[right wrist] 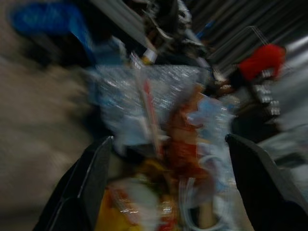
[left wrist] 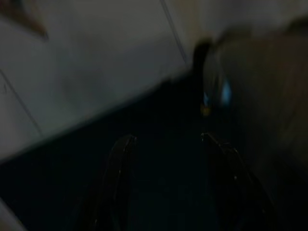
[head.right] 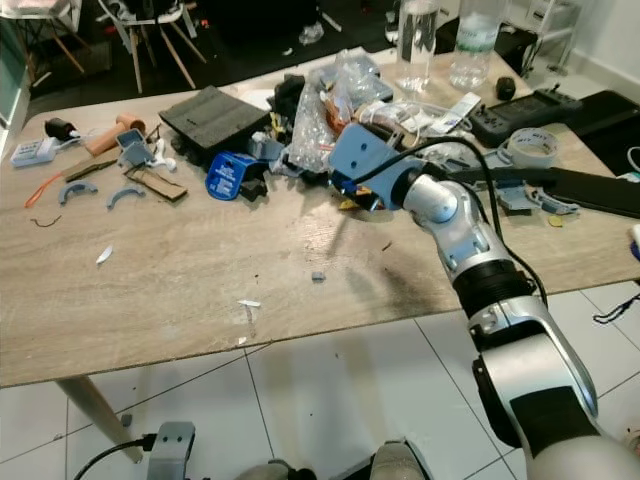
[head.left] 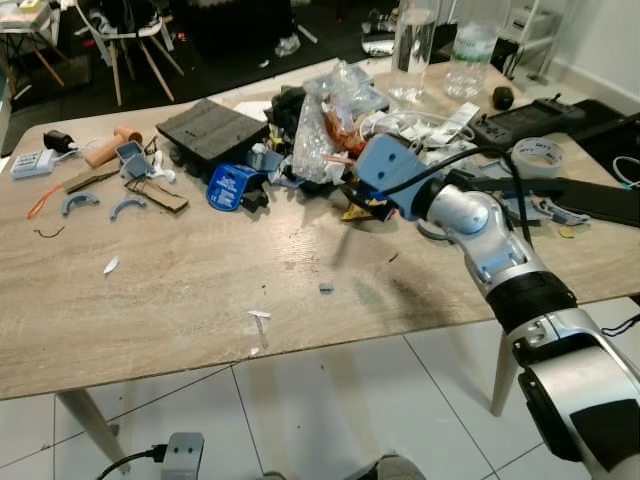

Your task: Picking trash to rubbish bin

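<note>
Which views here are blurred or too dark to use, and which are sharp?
Both eye views are sharp and evenly lit; the right wrist view is motion-blurred, the crinkled clear wrappers smeared between open fingers; the left wrist view is very dark and soft, its fingers faint outlines.

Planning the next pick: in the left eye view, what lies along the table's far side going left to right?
White adapter → orange cylinder → black flat case → blue round tub → crinkled clear plastic bag → right claw → clear glass → water bottle → tape roll.
</note>
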